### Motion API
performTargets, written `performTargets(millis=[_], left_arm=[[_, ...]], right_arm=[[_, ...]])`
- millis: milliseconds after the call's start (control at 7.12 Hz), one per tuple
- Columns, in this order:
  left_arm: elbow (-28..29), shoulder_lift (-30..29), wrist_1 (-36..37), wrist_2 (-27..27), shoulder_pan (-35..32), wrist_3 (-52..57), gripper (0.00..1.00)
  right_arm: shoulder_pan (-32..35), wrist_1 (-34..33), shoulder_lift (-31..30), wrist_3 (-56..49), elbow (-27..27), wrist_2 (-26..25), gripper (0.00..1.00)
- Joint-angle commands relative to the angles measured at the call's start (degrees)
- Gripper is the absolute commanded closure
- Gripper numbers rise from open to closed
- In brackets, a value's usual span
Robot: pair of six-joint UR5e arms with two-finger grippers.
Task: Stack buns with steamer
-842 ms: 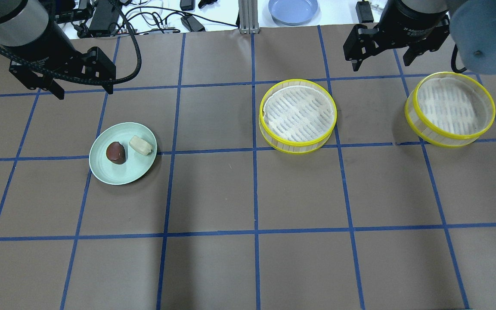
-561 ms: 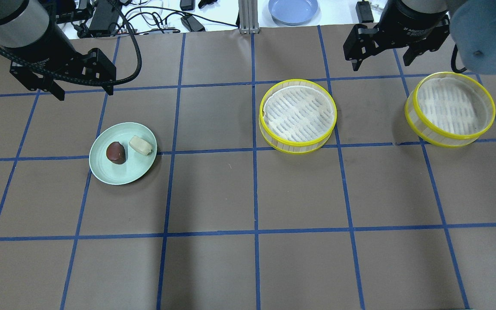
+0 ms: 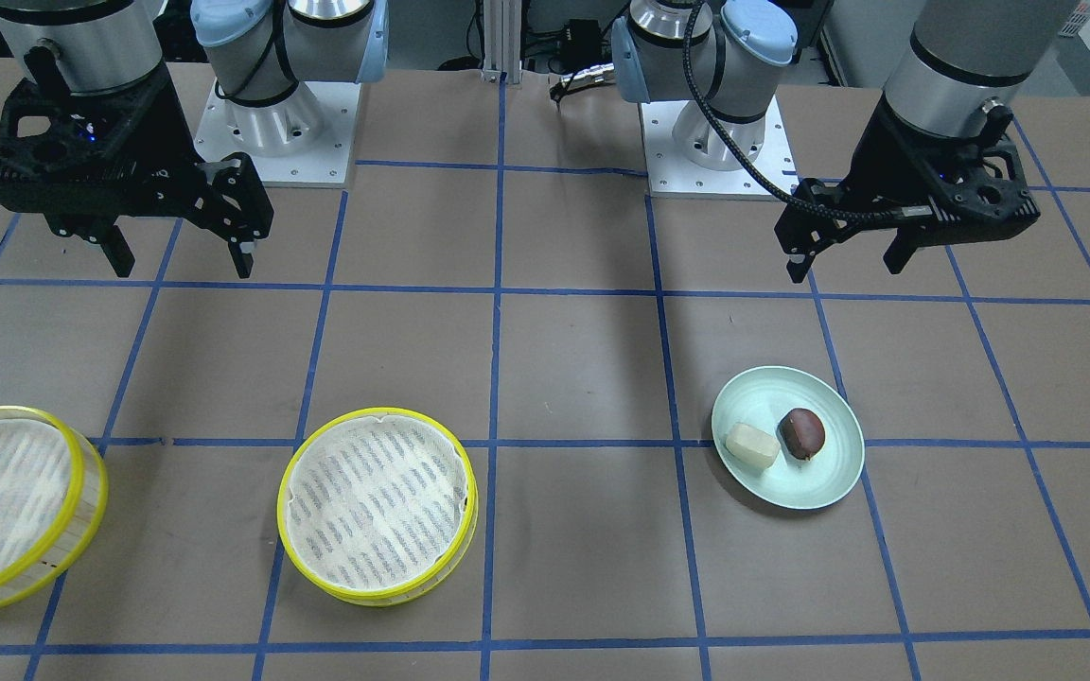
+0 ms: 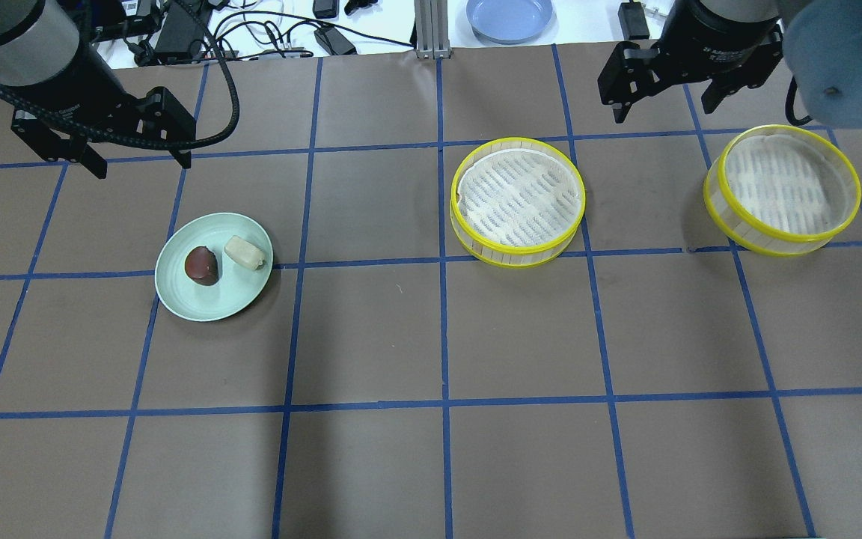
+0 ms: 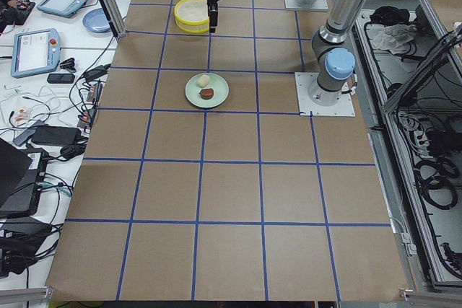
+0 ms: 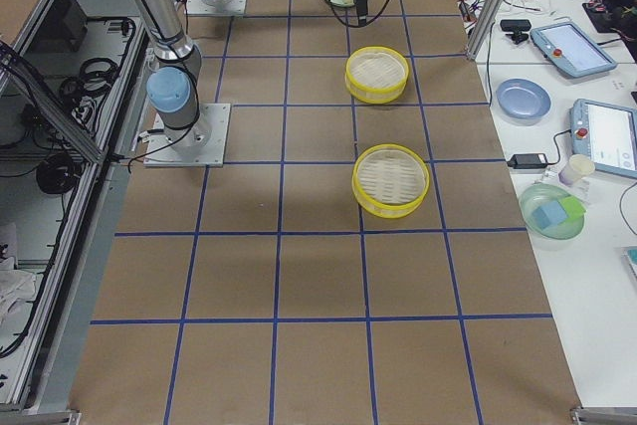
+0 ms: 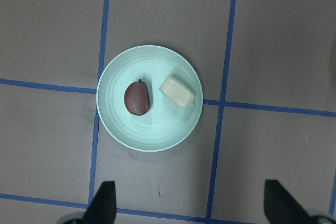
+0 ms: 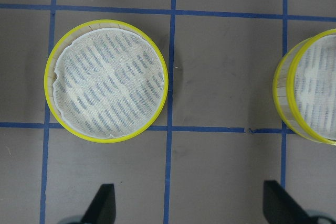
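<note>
The left tool [image 4: 139, 161] hangs wide open and holds nothing; the right tool [image 4: 663, 111] too. Seen from overhead, at 5 o'clock from the left tool, a plate [image 4: 210, 311] on the worktop [image 4: 371, 337] carries the brown bun [image 4: 201, 266] and, at its 3 o'clock, the cream bun [image 4: 245, 253]. From the right tool, one tray [image 4: 513, 254] stands at 8 o'clock, the other tray [image 4: 775, 243] at 4 o'clock.

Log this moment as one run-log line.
left claw open, empty | right claw open, empty | cream bun, brown bun on mint-green plate | middle steamer tray, right-end steamer tray apart, empty
</note>
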Motion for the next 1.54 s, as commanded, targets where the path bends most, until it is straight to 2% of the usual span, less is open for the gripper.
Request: performTargets(millis=[0, 140, 281, 421, 561, 702, 842, 982, 1404], left_arm=[[-1.49, -4.25, 2.09, -0.42, 0.94, -0.8, 0.0], [-3.85, -6.54, 3.59, -0.5, 0.95, -0.9, 0.0], [-5.09, -9.52, 7.78, -0.42, 0.95, -0.9, 0.0], [-5.8, -13.12, 11.21, -0.33, 0.95, -0.9, 0.0], [-5.81, -17.42, 14.38, -0.16, 0.95, -0.9, 0.0], [-5.81, -20.94, 14.5, 0.02, 0.95, -0.81, 0.0], [-5.81, -23.59, 14.59, 0.2, 0.95, -0.81, 0.0], [-5.72, -25.61, 16.24, 0.2, 1.21, -0.81, 0.0], [-5.63, -29.23, 16.96, -0.32, 2.53, -5.44, 0.0]], right_arm=[[-8.46, -0.08, 0.6, -9.53, -0.12, 1.51, 0.0], [-15.91, -0.08, 1.12, -15.95, -0.39, 5.61, 0.0], [-21.82, -1.38, 2.26, -17.41, -1.52, 5.74, 0.0], [-24.66, -5.05, 7.23, -26.56, -1.71, 3.05, 0.0], [-27.91, -11.44, 12.24, -33.26, -1.71, 0.76, 0.0], [-32.2, -12.02, 14.55, -35.24, -1.71, 2.91, 0.0], [-34.33, -15.6, 18.58, -40.31, -1.88, 4.24, 0.0], [-35.66, -20.5, 22.36, -41.06, -1.88, 4.34, 0.0], [-35.76, -25.8, 28.7, -41.86, -1.88, 3.81, 0.0]])
